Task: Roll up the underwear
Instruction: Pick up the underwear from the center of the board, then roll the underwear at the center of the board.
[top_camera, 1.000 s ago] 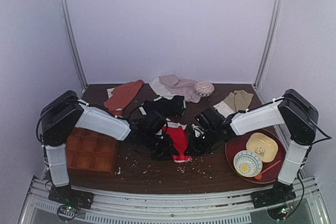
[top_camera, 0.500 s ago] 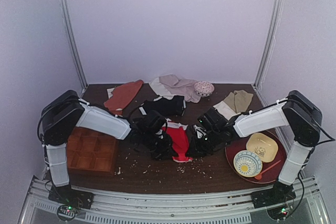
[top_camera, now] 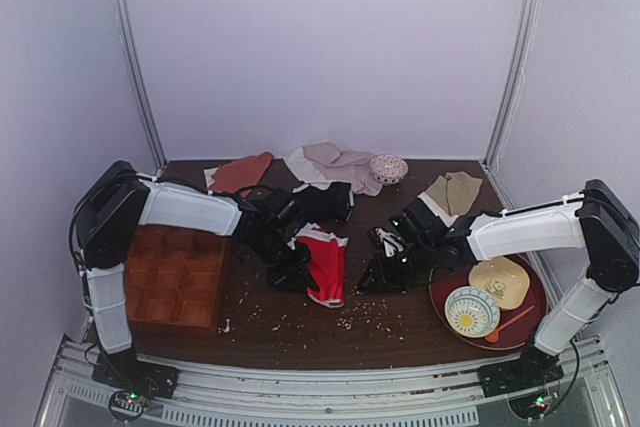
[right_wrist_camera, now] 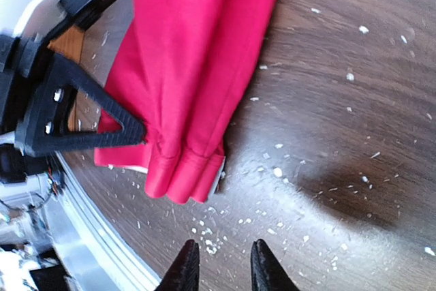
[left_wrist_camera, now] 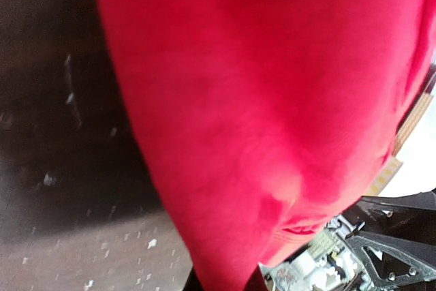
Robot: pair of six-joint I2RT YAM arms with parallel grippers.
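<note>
The red underwear (top_camera: 326, 265) hangs folded in a bunch just above the dark table, left of centre. My left gripper (top_camera: 296, 265) is at its left edge and is shut on the fabric. In the left wrist view the red fabric (left_wrist_camera: 259, 114) fills most of the picture and hides the jaws. In the right wrist view the underwear (right_wrist_camera: 191, 86) shows with a white edge at its lower end, and a black finger (right_wrist_camera: 82, 124) of the left gripper lies against it. My right gripper (right_wrist_camera: 221, 265) is open and empty, apart from the cloth, over bare table (top_camera: 372, 275).
Black briefs (top_camera: 320, 202) lie behind the red underwear. A beige garment (top_camera: 450, 190), pale cloths (top_camera: 335, 162), a rust cloth (top_camera: 240, 172) and a small bowl (top_camera: 388, 167) lie at the back. A wooden compartment tray (top_camera: 175, 282) stands left; a dark red plate (top_camera: 440, 297) with dishes stands right. Crumbs lie on the table.
My right gripper has come off the underwear and drawn back to the right. My left gripper has moved left and back with the red fabric in it.
</note>
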